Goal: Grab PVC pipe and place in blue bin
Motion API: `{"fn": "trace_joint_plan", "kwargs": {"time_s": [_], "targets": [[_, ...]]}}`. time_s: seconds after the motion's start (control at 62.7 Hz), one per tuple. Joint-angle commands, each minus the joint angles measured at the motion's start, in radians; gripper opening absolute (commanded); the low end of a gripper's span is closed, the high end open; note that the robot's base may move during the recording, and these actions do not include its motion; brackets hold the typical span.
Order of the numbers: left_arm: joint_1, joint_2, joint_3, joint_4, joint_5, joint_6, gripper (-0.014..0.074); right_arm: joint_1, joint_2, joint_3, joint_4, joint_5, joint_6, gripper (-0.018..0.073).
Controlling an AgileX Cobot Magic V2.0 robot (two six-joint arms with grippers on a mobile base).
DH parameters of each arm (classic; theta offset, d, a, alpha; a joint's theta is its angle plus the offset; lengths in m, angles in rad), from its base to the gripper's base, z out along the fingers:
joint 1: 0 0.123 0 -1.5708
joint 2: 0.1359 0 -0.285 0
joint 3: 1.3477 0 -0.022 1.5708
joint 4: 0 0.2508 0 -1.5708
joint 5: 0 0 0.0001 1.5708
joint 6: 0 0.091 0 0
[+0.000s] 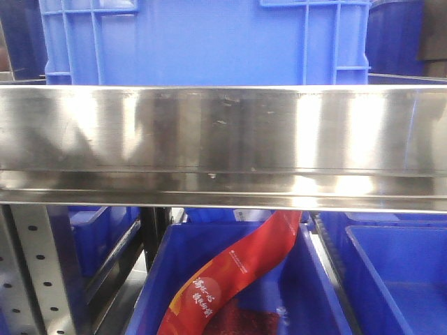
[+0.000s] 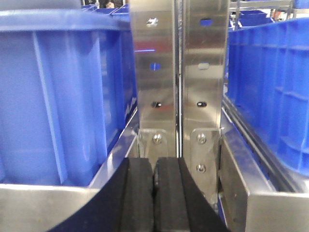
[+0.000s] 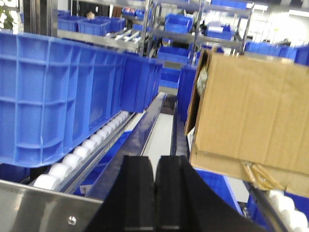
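No PVC pipe shows in any view. A blue bin (image 1: pixel 202 42) stands on the steel shelf rail (image 1: pixel 223 139) in the front view, and more blue bins (image 1: pixel 237 293) sit below it. My left gripper (image 2: pixel 154 169) is shut with nothing between its black pads, pointing at a steel upright (image 2: pixel 178 72) between two blue bins (image 2: pixel 58 96). My right gripper (image 3: pixel 155 166) is likewise shut and empty, hovering over a gap between a row of blue bins (image 3: pixel 72 92) on white rollers (image 3: pixel 82 150) and a cardboard box (image 3: pixel 251 111).
A red printed bag (image 1: pixel 230 279) lies in the lower middle bin. A perforated steel post (image 1: pixel 35 272) stands at the lower left. Steel rack rails (image 2: pixel 251 193) flank the left gripper. Further shelving with blue bins (image 3: pixel 178 24) fills the background.
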Motion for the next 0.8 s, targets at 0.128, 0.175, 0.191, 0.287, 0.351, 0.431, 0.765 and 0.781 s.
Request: {"fn": "trace_joint_plan", "kwargs": {"time_s": [0.128, 0.175, 0.191, 0.287, 0.351, 0.431, 0.765, 0.781], "targets": [[0.003, -0.006, 0.007, -0.03, 0.003, -0.008, -0.0111, -0.004, -0.002, 0.002, -0.007, -0.011, 0.011, -0.0158], [0.003, -0.006, 0.007, -0.03, 0.0, -0.008, -0.0111, -0.004, -0.002, 0.002, -0.007, -0.003, 0.011, -0.0158], [0.003, -0.006, 0.007, -0.03, -0.003, -0.008, -0.0111, -0.004, -0.002, 0.002, -0.007, -0.003, 0.011, -0.0158], [0.003, -0.006, 0.005, -0.032, -0.009, -0.008, -0.0111, -0.004, -0.002, 0.002, -0.007, -0.02, 0.011, -0.0158], [0.003, -0.006, 0.005, -0.032, -0.016, -0.008, -0.0111, -0.004, -0.002, 0.002, -0.007, -0.032, 0.011, -0.0158], [0.003, -0.006, 0.005, -0.032, -0.029, -0.008, -0.0111, -0.004, -0.002, 0.002, -0.007, -0.033, 0.011, -0.0158], [0.003, -0.006, 0.005, -0.032, -0.029, -0.008, -0.0111, -0.004, -0.002, 0.002, -0.007, -0.033, 0.011, -0.0163], [0.003, -0.006, 0.005, -0.032, -0.029, -0.008, -0.0111, -0.004, -0.002, 0.002, -0.007, -0.033, 0.011, -0.0163]]}}
